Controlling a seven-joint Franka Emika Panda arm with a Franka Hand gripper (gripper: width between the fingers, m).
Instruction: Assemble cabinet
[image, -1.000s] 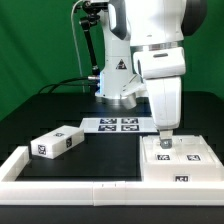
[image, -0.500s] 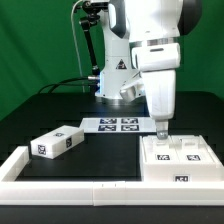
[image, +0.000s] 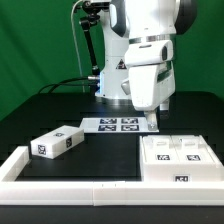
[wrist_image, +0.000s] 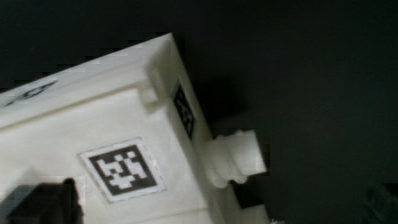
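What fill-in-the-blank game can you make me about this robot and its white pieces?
The cabinet body is coloured ___. The table under it is coloured ___. The long block lies at the exterior view's ___ side. The fingers hold ___.
Missing words: white, black, left, nothing.

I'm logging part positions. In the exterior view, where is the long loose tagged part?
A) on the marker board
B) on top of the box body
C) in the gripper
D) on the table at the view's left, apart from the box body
D: the loose part lies on the table at the exterior view's left, apart from the box body and from the gripper.
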